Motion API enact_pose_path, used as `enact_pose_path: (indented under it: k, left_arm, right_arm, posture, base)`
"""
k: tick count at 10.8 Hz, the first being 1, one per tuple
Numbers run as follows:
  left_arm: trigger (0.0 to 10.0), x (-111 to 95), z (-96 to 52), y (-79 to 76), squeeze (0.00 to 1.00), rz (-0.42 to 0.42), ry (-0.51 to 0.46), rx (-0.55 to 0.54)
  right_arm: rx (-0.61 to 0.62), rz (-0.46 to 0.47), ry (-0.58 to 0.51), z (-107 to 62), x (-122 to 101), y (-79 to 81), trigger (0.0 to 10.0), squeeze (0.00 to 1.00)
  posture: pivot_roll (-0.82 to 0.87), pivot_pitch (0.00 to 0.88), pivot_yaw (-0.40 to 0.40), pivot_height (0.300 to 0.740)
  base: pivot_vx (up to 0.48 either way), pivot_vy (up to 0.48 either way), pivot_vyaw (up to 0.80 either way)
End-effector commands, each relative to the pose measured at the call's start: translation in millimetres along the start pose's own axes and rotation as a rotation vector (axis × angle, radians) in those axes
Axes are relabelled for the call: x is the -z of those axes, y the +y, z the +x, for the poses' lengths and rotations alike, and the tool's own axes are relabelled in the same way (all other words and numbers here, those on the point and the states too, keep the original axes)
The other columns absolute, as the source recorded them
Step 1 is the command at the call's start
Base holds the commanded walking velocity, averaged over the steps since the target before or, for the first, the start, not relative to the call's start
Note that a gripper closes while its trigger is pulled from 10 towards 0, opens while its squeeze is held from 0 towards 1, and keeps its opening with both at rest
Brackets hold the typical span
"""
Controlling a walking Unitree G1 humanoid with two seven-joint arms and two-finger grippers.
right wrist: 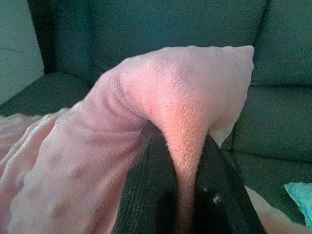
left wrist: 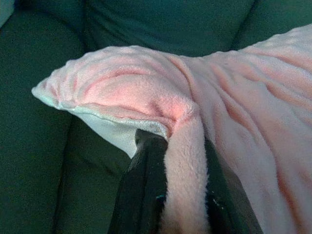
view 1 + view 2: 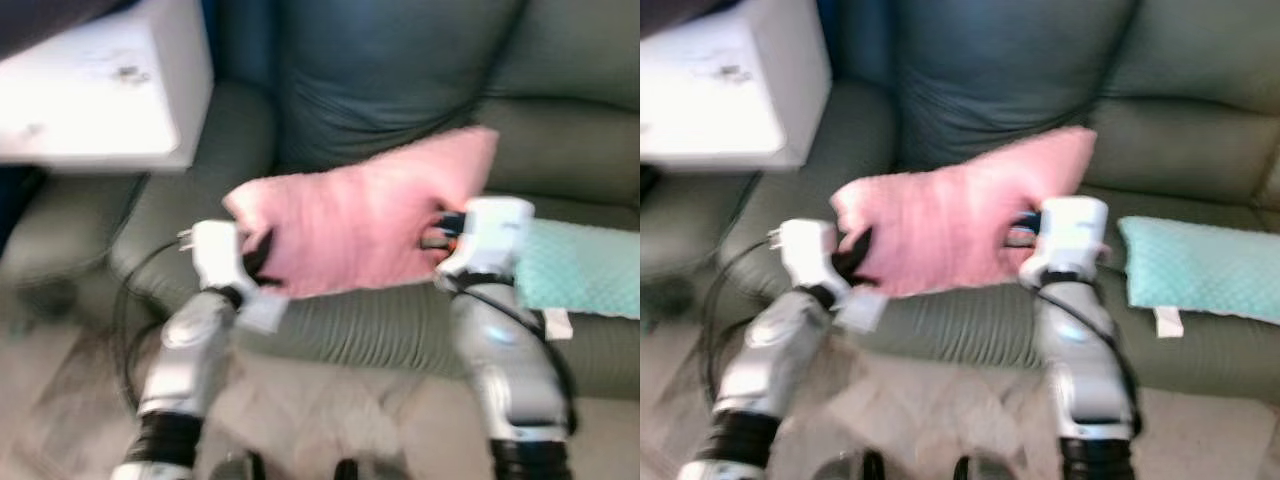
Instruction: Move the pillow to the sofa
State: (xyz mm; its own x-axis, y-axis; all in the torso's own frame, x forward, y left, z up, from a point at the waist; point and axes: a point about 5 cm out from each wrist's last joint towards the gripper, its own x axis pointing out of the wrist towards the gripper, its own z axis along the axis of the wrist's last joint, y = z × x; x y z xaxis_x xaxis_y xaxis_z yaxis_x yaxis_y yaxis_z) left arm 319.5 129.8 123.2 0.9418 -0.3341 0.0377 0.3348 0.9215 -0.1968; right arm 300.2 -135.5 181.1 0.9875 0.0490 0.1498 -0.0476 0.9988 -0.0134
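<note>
Left eye view: you see the pink plush rectangular pillow (image 3: 360, 225) held over the dark green sofa (image 3: 400, 330) seat | left gripper (image 2: 183, 195) and right gripper (image 1: 183, 190) each pinch an edge fold | remaining: lower, release.

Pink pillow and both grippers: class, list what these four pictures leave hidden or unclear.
- Pink pillow: whether its underside rests on the sofa, blurred in the eye views.
- Left gripper: fingertips buried in pillow fabric, left wrist view.
- Right gripper: fingertips buried likewise, right wrist view.
</note>
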Motion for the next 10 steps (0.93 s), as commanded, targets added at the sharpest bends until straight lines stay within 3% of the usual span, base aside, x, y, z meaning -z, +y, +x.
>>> enact_pose_path:
  k: [1, 8, 10]
  left_arm:
    - [10.0, -0.3, 2.0, -12.8, 0.0, 0.0, -0.005, 0.049]
    - [10.0, 5.8, 1.2, -14.3, 0.0, -0.005, 0.02, 0.043]
    - [10.0, 5.2, 1.5, -15.3, 0.0, -0.014, 0.019, 0.05]
  right_arm:
    - [0.024, -0.013, -0.015, -2.1, -3.4, -8.3, 10.0, 0.0]
    - [0.014, -0.017, -0.005, -0.3, -2.4, -7.4, 10.0, 0.0]
    - [0.014, -0.02, -0.005, 0.2, -2.4, -7.3, 10.0, 0.0]
  posture:
    - [-0.11, 0.207, -0.05, 0.74]
    - [-0.11, 0.203, -0.056, 0.74]
    - [-0.11, 0.202, -0.058, 0.74]
  base:
    - [0.0, 0.0, 0.0]
    - [0.0, 0.0, 0.0]
    - [0.0, -0.375, 0.0]
